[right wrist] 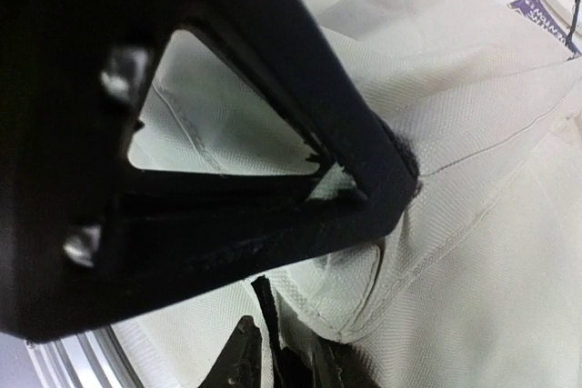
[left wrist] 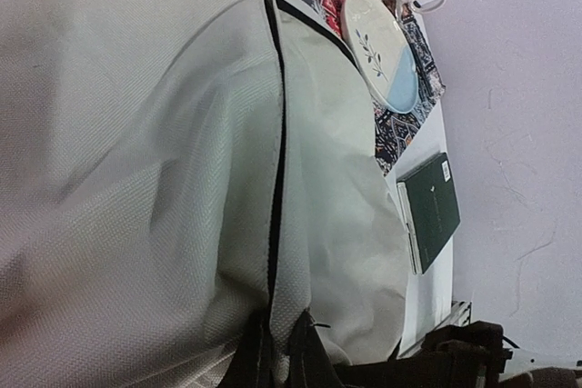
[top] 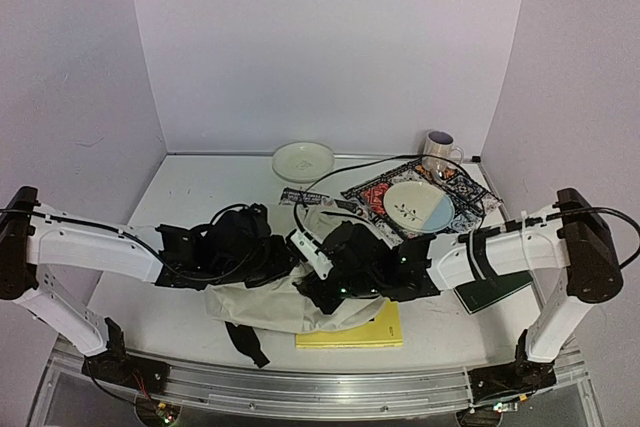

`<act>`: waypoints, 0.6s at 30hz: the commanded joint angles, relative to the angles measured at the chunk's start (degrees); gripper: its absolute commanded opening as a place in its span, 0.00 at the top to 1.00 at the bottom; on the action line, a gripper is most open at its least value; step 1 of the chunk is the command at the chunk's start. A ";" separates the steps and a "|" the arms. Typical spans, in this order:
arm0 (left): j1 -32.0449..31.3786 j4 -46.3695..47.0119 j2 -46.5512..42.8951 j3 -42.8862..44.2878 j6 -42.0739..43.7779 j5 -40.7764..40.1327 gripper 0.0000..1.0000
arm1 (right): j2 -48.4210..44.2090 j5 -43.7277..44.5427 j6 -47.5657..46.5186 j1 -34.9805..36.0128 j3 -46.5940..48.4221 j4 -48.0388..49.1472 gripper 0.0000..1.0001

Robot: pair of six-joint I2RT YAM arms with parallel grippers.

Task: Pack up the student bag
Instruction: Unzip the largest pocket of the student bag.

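The student bag (top: 265, 305) is a cream fabric backpack lying crumpled at the table's front centre, with both arms meeting over it. My left gripper (top: 298, 252) is shut on a fold of the bag (left wrist: 136, 134) beside its black zipper line (left wrist: 277, 161), and cloth is pinched between its fingertips (left wrist: 280, 356). My right gripper (top: 335, 292) sits low at the bag's edge. In the right wrist view its dark fingers (right wrist: 241, 361) close on a cream hem and black zipper tape of the bag (right wrist: 473, 224). A black triangular gripper part (right wrist: 273, 79) blocks the upper left there.
A yellow notebook (top: 365, 332) lies partly under the bag at the front. A dark green book (top: 495, 292) lies at the right. A patterned placemat (top: 365, 192) holds a white-and-blue plate (top: 420, 205). A mug (top: 438, 150) and a second plate (top: 303, 160) stand at the back.
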 commanded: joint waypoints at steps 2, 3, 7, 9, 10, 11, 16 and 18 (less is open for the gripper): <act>-0.34 11.31 -5.86 0.29 -2.25 1.25 1.00 | 1.53 4.05 -0.91 -0.36 -0.84 -1.92 0.94; -0.24 11.39 -5.99 -0.14 -2.53 1.09 1.00 | 1.08 4.05 -0.67 -0.39 -1.40 -1.30 0.98; 0.02 11.38 -6.36 -1.54 -3.26 0.53 1.00 | -1.11 3.72 0.52 -0.34 -3.65 1.36 1.00; 0.15 11.39 -6.65 -2.39 -3.28 -0.07 1.00 | -2.40 3.68 1.11 -0.36 -4.54 2.43 1.00; 0.21 11.35 -6.84 -2.85 -3.23 -0.37 1.00 | -3.19 3.79 1.39 -0.34 -5.06 2.89 1.00; 0.29 11.31 -7.12 -3.32 -3.18 -0.78 1.00 | -4.09 3.89 1.64 -0.37 -5.72 3.19 1.00; 0.99 10.72 -9.15 -6.72 -3.18 -2.87 1.00 | -8.39 5.35 2.84 -0.33 -8.31 4.19 1.00; 1.42 9.26 -10.22 -7.56 -2.73 -4.20 1.00 | -10.36 6.30 3.38 -0.38 -9.46 4.20 1.00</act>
